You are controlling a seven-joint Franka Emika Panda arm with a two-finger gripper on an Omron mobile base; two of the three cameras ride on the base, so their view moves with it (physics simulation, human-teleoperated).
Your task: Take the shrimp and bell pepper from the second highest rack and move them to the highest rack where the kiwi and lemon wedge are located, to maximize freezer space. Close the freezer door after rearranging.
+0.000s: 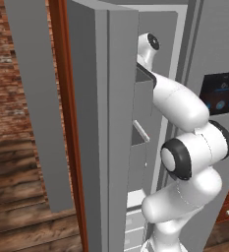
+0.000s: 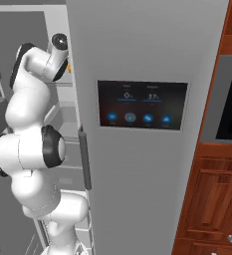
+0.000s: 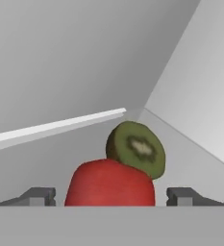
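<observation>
We find the arm reaching deep into the freezer (image 1: pixel 157 29) past the freezer door (image 1: pixel 94 123), which stands wide open. In the hand view the gripper (image 3: pixel 111 196) has its fingers (image 3: pixel 39 196) spread wide, one to each side of the bell pepper (image 3: pixel 109 185), neither visibly touching it. We judge the pepper has just been set down on the highest rack (image 3: pixel 46 158) and let go. It sits just in front of the kiwi (image 3: pixel 136 148), partly covering it, and whether they touch we cannot tell; that tight packing suits the aim of saving space. We count one bell pepper, one kiwi and two fingertips. The door remains to be closed.
</observation>
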